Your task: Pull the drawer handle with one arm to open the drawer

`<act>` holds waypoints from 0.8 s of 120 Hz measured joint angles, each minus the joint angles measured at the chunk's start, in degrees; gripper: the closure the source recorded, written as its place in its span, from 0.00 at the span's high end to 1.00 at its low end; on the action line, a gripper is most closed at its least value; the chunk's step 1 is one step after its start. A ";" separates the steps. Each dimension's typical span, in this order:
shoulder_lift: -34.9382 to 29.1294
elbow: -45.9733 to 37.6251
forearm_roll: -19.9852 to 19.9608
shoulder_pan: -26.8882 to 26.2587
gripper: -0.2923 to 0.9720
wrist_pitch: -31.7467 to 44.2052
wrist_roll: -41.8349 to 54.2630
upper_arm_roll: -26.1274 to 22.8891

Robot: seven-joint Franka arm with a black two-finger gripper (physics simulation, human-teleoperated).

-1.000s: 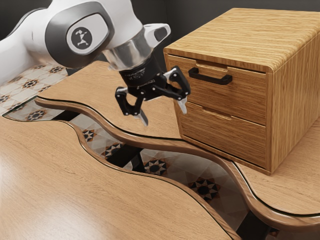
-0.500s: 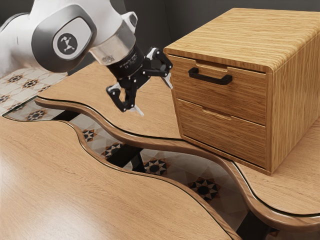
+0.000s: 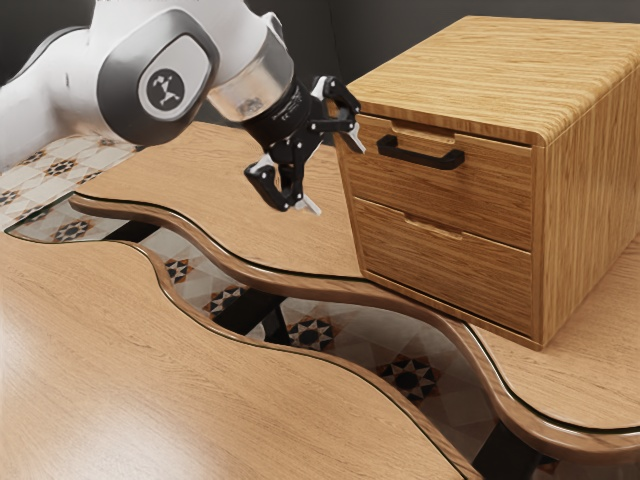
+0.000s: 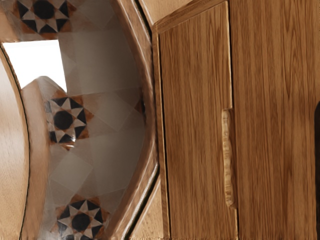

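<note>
Shifted toward the exterior view's right and a little upward since half a second ago, the gripper (image 3: 335, 176) now hangs close before the cabinet (image 3: 590, 180), its wrist rolled further than a second ago. From the exterior view's left, the arm (image 3: 160, 85) reaches over the table (image 3: 190, 185), above the far slab of wood. This slab is parted from the near slab by a wavy glass band (image 3: 300, 330), through which the tiled floor (image 4: 65, 120) is seen. The fingers are spread wide with nothing between them. The lower one points down toward the table, while the upper one lies across the left edge of the top drawer (image 3: 470, 195); whether it touches the wood cannot be told. Just to its right, and apart from it, the black handle (image 3: 420, 152) sits high on that drawer, whose front lies flush with the cabinet's face. Beneath it the lower drawer (image 3: 445, 265) is likewise flush. The cabinet stands on the far slab, its front corner near the glass band's edge. In the wrist view the hand looks onto both drawer fronts, with a notch (image 4: 228, 157) on the seam between them. The dark handle (image 4: 317, 150) lies beyond the notch, away from the table's rim.
</note>
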 joint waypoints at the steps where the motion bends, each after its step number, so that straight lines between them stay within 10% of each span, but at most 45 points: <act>1: 0.06 0.05 0.00 -0.02 0.77 0.04 -0.15 -0.07; 96: 5.55 5.98 -0.08 -0.47 0.77 1.40 -7.49 -0.33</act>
